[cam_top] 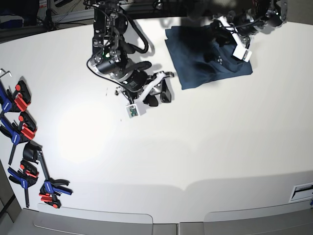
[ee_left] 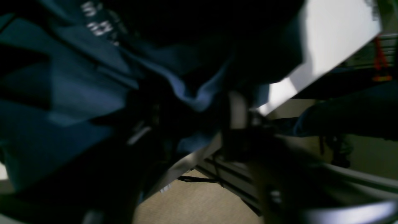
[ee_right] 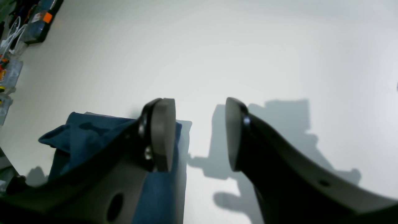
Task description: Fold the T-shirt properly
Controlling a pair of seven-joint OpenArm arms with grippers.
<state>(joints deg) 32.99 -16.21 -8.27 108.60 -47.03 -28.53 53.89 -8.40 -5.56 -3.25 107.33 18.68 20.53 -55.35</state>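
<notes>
In the base view, blue-and-red clamps (cam_top: pixel 22 128) lie in a row down the left edge of the white table (cam_top: pixel 195 156). Right of them, in the upper middle of the frame, the right pincer (cam_top: pixel 160 93) hangs over bare table with its jaws apart and nothing between them; the right wrist view shows the two grey pads (ee_right: pixel 163 133) well apart over the white surface. Just right of it, at the upper right of the frame, the T-shirt (cam_top: pixel 195 61) lies as a dark navy, roughly square, wrinkled bundle near the far edge. The left pincer (cam_top: pixel 220 49) is raised above the table over the cloth at its upper right part. In the left wrist view navy folds (ee_left: pixel 77 90) fill the frame around the pincer, too dark and blurred to tell whether the jaws are open or clamped on cloth. White printed writing (ee_left: pixel 99 21) shows on the fabric at the upper left of that view, too blurred to read
</notes>
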